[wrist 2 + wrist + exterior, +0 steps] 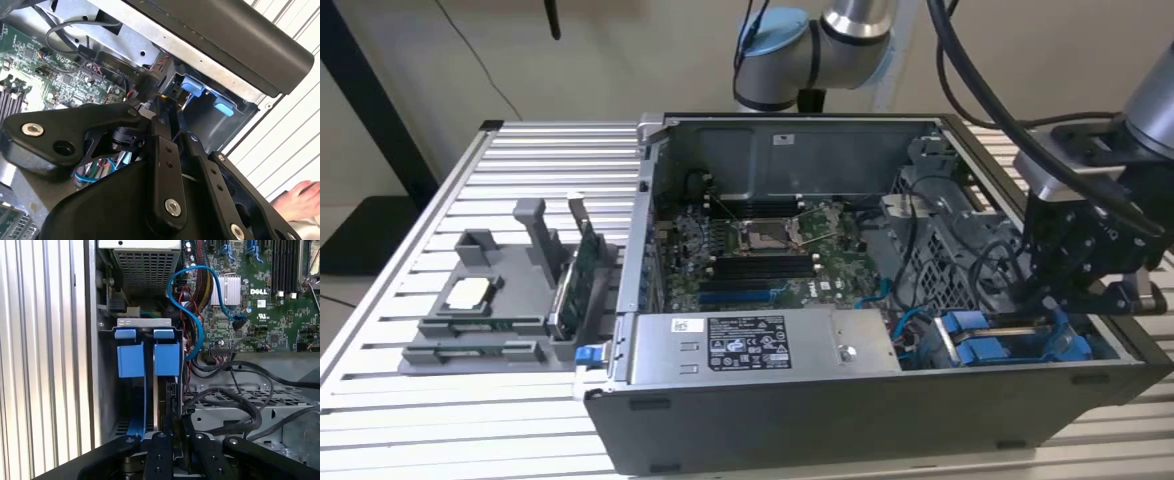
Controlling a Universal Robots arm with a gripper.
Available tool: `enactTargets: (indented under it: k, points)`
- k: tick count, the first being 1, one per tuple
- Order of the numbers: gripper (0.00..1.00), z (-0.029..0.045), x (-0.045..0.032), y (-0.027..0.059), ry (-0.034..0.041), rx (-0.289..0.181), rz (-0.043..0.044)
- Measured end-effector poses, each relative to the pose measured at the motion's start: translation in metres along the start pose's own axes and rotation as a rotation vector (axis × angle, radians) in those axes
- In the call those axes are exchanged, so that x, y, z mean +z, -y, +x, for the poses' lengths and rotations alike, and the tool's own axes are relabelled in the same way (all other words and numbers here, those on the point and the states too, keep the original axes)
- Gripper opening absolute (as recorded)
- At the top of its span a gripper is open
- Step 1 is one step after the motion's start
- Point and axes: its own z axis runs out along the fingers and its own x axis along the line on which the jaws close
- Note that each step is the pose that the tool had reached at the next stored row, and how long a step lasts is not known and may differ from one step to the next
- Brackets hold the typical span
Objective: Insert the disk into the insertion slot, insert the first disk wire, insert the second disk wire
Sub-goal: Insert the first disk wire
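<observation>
Slatted table, open PC case on it. Disk edge-on in insertion slot, long axis running from hand to its blue tab. Hand pinched nearly closed at near end, contact unclear.

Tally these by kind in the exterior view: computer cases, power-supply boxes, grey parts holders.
Computer case: 1
Power-supply box: 1
Grey parts holder: 1
Total: 3
</observation>
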Motion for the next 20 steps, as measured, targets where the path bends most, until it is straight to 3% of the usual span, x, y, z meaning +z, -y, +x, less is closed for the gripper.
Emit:
enactTargets:
  k: [6, 9, 10, 11, 18, 20]
  points:
    - [0.19, 0.0003, 0.0054, 0.0000, -0.0014, 0.009, -0.0022]
    - [0.20, 0.0003, 0.0059, 0.0000, 0.0018, 0.010, -0.0025]
    - [0.20, 0.0002, 0.0045, 0.0000, 0.0028, 0.010, -0.0025]
    - [0.27, 0.0001, 0.0017, 0.0000, 0.0026, 0.010, -0.0025]
    - [0.27, -0.0014, -0.0243, 0.0001, 0.0040, 0.010, -0.0025]
    - [0.27, -0.0016, -0.0284, 0.0001, 0.0039, 0.009, -0.0024]
